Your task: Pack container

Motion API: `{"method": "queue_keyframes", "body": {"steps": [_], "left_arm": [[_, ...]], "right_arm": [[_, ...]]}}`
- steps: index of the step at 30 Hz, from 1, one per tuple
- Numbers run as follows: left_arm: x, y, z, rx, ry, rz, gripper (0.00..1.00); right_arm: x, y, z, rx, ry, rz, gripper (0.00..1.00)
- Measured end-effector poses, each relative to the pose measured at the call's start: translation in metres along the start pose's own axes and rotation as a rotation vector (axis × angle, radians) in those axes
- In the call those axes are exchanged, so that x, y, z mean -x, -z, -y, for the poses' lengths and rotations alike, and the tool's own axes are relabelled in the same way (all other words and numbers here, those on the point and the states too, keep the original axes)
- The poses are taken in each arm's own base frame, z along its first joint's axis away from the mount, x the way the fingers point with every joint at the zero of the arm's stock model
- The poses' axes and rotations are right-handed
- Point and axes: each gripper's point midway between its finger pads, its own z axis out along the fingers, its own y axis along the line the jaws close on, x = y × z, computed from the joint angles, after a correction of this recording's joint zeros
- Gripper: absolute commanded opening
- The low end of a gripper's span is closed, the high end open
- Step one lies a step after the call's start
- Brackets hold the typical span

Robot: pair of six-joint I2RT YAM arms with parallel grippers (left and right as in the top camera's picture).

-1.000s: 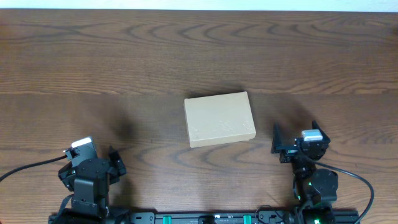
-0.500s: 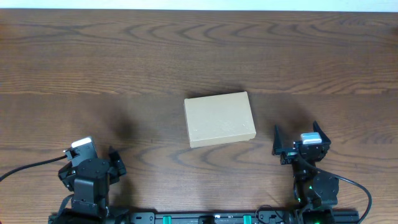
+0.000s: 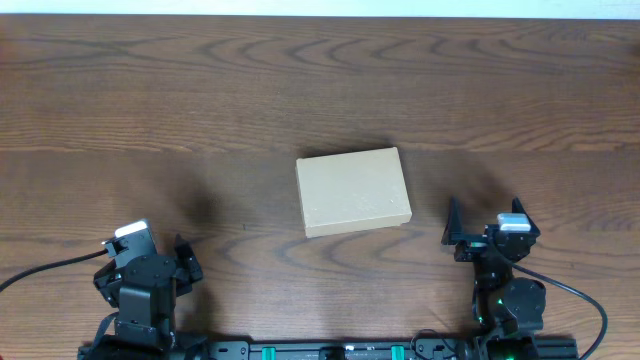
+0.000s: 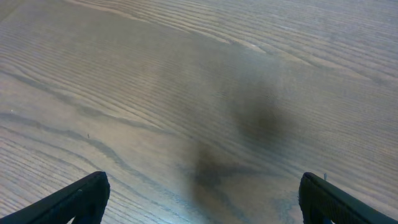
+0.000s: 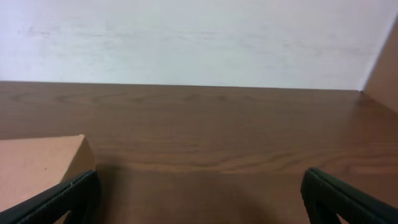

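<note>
The container (image 3: 352, 191) is a closed tan cardboard box lying flat at the middle of the wooden table. My right gripper (image 3: 488, 222) sits to its lower right, apart from it, open with nothing between its fingers. In the right wrist view the container's corner (image 5: 38, 169) shows at the far left, beside the left finger, and the right gripper (image 5: 199, 194) is wide open over bare wood. My left gripper (image 3: 152, 262) rests near the front left edge, far from the container. In the left wrist view the left gripper (image 4: 202, 198) is open above empty table.
The dark wooden table (image 3: 320, 90) stretches behind and to both sides of the box. A white wall (image 5: 199, 37) stands beyond the table's far edge. Cables run from both grippers out to the sides.
My right gripper has shifted slightly to the right, still open. The left arm and the container have not moved.
</note>
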Motion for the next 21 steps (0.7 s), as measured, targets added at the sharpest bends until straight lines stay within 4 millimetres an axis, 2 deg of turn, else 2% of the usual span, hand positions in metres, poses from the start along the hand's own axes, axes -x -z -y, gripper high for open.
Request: {"method": "queue_keyframes", "body": {"steps": [21], "left_arm": [[0.0,0.0,0.0,0.0,0.0,0.0,0.95]], "right_arm": [[0.0003,-0.0001,0.0049,-0.024,-0.062,0.002,0.99]]}}
